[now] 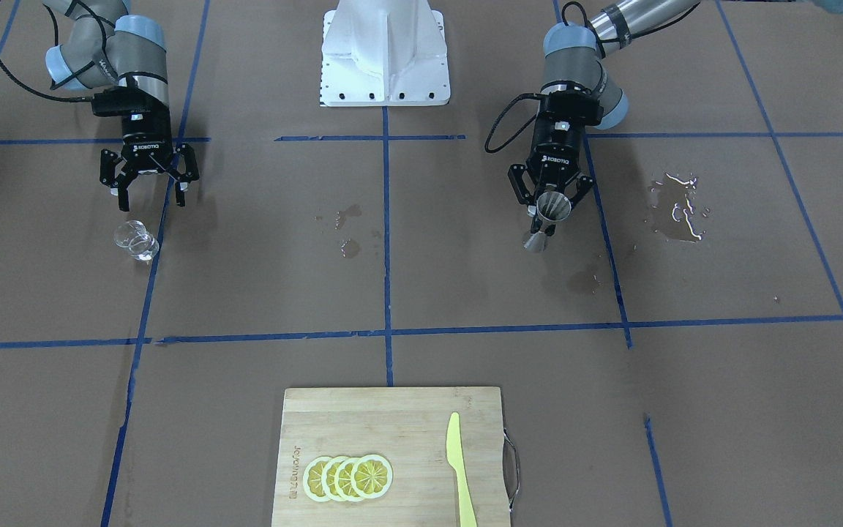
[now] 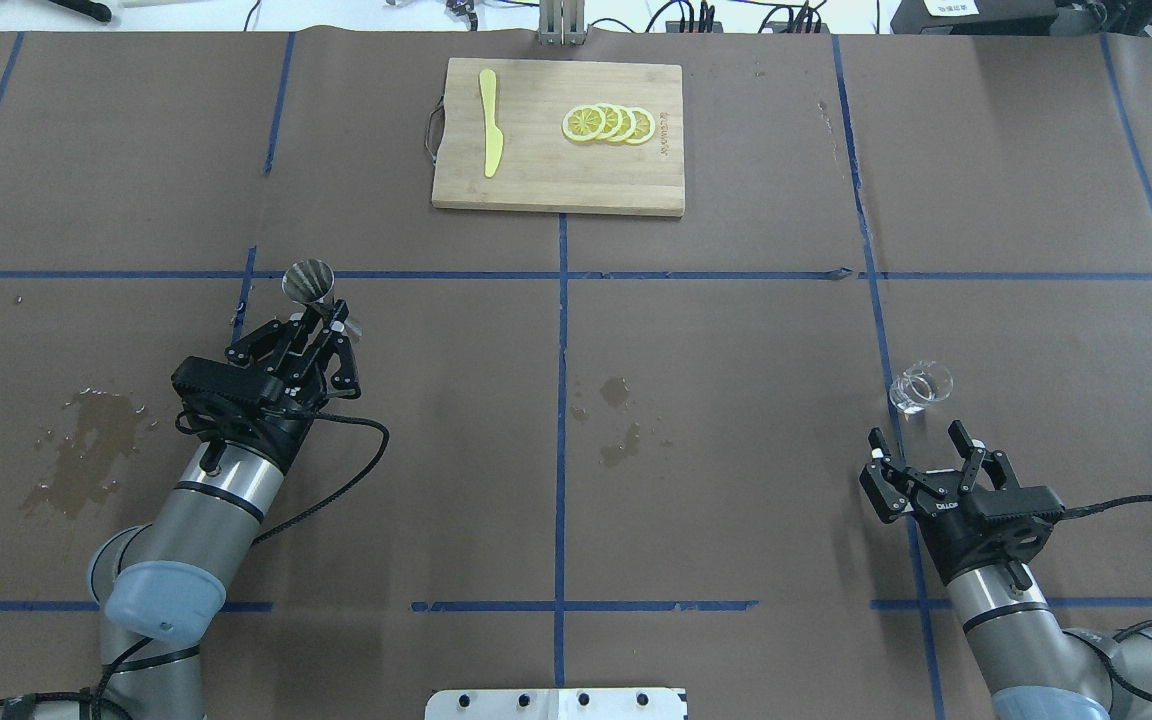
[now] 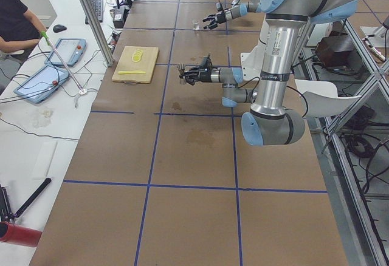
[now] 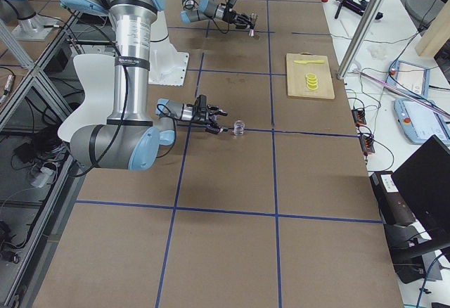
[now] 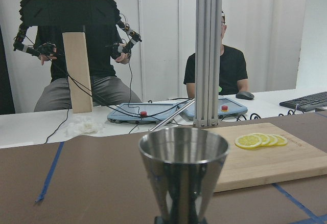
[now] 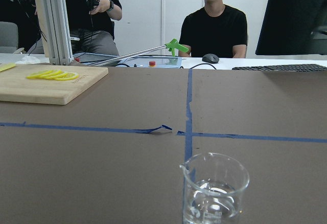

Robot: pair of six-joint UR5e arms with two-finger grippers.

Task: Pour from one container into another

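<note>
One shiny hourglass jigger (image 5: 184, 170), seemingly glass cup (image 6: 214, 189)

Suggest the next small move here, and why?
Probably ease the right gripper forward until its open jaws straddle the glass cup; it stands ungrasped just ahead, holding liquid, while the left gripper holds the jigger upright.

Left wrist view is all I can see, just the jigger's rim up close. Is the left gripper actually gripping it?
Observer: Yes, the left gripper is shut on the jigger at its narrow waist.
Operator: Okay. Has the glass cup been picked up?
Observer: No. The glass cup stands on the table just ahead of the right gripper, which is open and not touching it.
</note>
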